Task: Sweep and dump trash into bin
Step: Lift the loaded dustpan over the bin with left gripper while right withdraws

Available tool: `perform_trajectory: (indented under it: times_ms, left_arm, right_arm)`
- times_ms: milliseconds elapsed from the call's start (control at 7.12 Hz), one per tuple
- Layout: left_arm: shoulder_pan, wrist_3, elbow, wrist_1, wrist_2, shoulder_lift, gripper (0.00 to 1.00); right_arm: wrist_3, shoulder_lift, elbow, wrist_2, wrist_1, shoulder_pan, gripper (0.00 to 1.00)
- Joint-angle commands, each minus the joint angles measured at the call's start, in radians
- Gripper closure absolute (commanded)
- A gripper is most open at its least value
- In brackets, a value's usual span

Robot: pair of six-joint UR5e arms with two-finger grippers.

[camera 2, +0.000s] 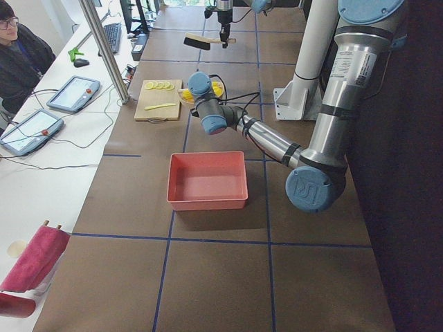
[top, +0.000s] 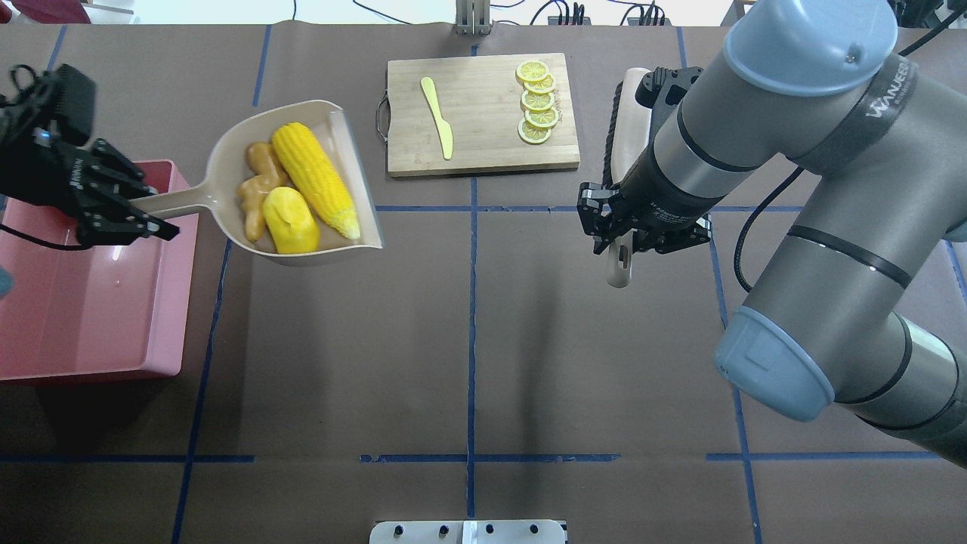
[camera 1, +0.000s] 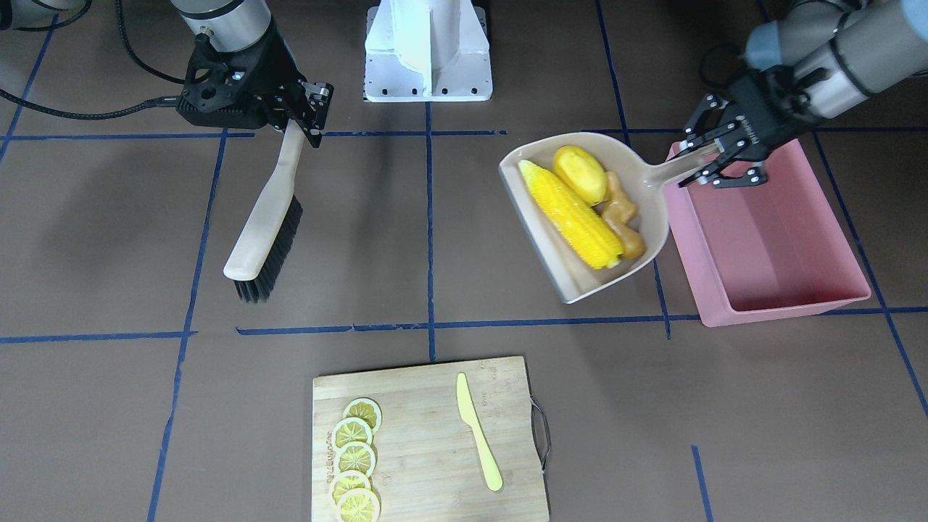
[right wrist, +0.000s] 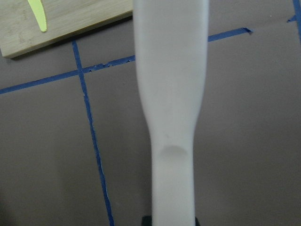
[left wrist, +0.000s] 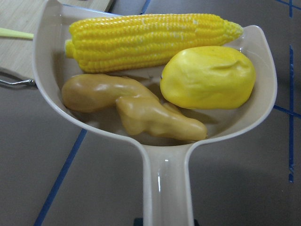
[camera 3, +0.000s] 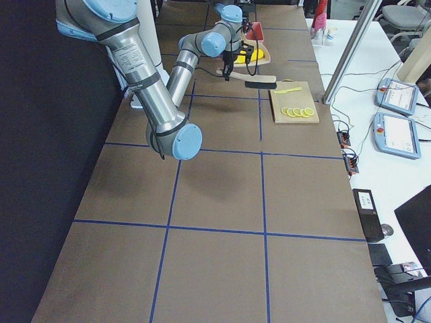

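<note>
**Front-facing view:** The left gripper [camera 1: 714, 161], at 2 o'clock in the frame, has its fingers pinched on the handle of the beige dustpan [camera 1: 540, 250]. The pan seems held clear of the table [camera 1: 109, 239]. In it lie the corn cob [camera 1: 569, 214], the potato-like lump [camera 1: 580, 174] at the cob's 1 o'clock, and the ginger root [camera 1: 622, 217] at its 3 o'clock. The pink bin [camera 1: 768, 239] sits at the pan's 3 o'clock, with none of the trash in it yet. At 10 o'clock the right gripper [camera 1: 308, 116] pinches the brush [camera 1: 261, 225] by its handle end.

**Overhead view:** The pan's handle crosses the bin's rim, while its bowl hangs outside, at the bin's 2 o'clock.

**Left wrist view:** The cob lies across the end away from the handle, the other two pieces nearer the handle.

**Right wrist view:** The brush handle shows, with the table and part of the cutting board and knife.

**Side views:** Both are too small to add anything.

**Handling:** The toys look like hard, smooth, light plastic, so they should slide and roll freely, the cob most of all. The stiff pan is best held by the handle, as it is now. The mouth should be kept level until it is over the bin. The bin is probably light and may shift if bumped.
</note>
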Motion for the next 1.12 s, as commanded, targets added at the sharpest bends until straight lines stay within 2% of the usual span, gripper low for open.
perform_trajectory:
  times_ms: [0,140,281,421,561,702,982]
  left_arm:
    - [-0.114,0.057,-0.054,0.001,-0.07,0.132,1.0]
    - [-0.179,0.09,-0.052,0.001,-0.124,0.157,1.0]
    - [-0.211,0.096,-0.051,0.0,-0.135,0.178,1.0]
    - [-0.248,0.118,-0.048,0.0,-0.14,0.204,1.0]
    - [-0.285,0.156,-0.034,0.0,-0.142,0.226,1.0]
    - [-0.314,0.227,-0.025,0.0,-0.14,0.273,1.0]
    - [-0.397,0.315,0.022,0.001,-0.16,0.303,1.0]
  right_arm:
    - [-0.003,-0.01,0.0,-0.001,0.0,0.018,1.0]
    - [-0.033,-0.017,0.002,0.002,-0.002,0.044,1.0]
    - [-0.063,-0.036,0.007,0.008,-0.011,0.075,1.0]
    - [-0.156,-0.045,0.028,0.008,-0.099,0.109,1.0]
    - [-0.296,-0.101,0.089,0.008,-0.179,0.129,1.0]
    - [-0.358,-0.205,0.164,0.005,-0.181,0.13,1.0]
    - [-0.364,-0.284,0.195,0.005,-0.184,0.132,1.0]
